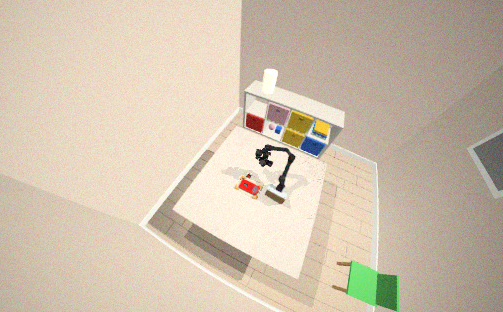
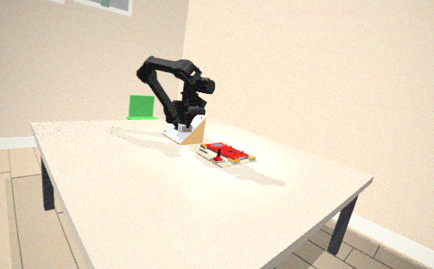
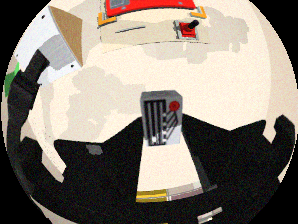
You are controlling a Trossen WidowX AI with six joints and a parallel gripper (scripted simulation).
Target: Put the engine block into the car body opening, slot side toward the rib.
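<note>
The engine block (image 2: 185, 128) (image 3: 172, 135) is a small grey block. In the wrist view its face shows dark slots on the left and a red disc with slanted lines on the right. My gripper (image 2: 186, 127) (image 3: 161, 119) is shut on it and holds it above the table, off to the side of the car; the block cannot be made out in the top view. The red car body (image 1: 244, 188) (image 2: 223, 149) (image 3: 155, 6) lies flat between yellow corner pieces. A dark spot shows in its top, but the opening and rib are not clear. The wrist view cuts off most of the body.
A red piece with an upright black lever (image 1: 249, 176) (image 2: 218, 159) (image 3: 188, 30) stands beside the car. The arm's wedge-shaped base (image 1: 275, 195) (image 2: 196, 133) (image 3: 68, 37) is near the car's other end. A cube shelf (image 1: 330, 115) stands beyond the table.
</note>
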